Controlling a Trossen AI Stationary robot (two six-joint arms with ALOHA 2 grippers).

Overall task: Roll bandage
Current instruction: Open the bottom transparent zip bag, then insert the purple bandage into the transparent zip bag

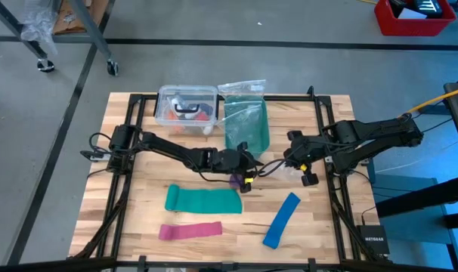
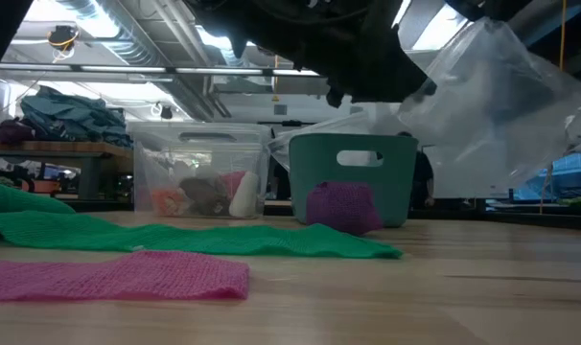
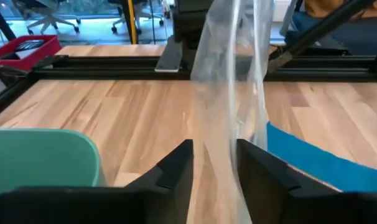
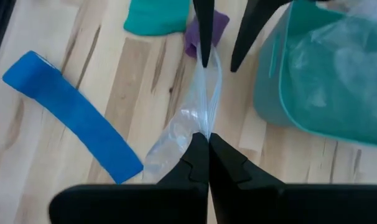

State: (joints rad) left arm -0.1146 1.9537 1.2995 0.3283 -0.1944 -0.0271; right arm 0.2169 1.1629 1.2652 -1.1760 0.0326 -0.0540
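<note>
Right now we see both grippers meeting near the table's middle, the right one gripping a clear plastic bag (image 4: 185, 127) and the left one closing on it. Our left gripper (image 1: 244, 162) sits just at 6 o'clock from the teal bin (image 1: 246, 123); in the left wrist view its fingers (image 3: 176, 167) stand a little apart with the thin plastic (image 3: 229, 93) running through the gap, not yet pinching it. Our right gripper (image 1: 298, 160) lies at 3 o'clock from the left one, and the right wrist view shows its fingers (image 4: 198, 158) pressed tight together on the bag's other end.

The bandage (image 1: 236, 180), a small purple roll, rests on the wood just at 6 o'clock from the left gripper, touching the right end of the green strip (image 1: 202, 199). In the low view we see it (image 2: 343, 206) standing in front of the teal bin (image 2: 353, 177).

At 6 o'clock from the green strip lies the pink strip (image 1: 190, 230); the blue strip (image 1: 281, 220) lies slanted at 4 o'clock from the roll. A clear lidded box (image 1: 187, 108) sits at 9 o'clock from the bin.
</note>
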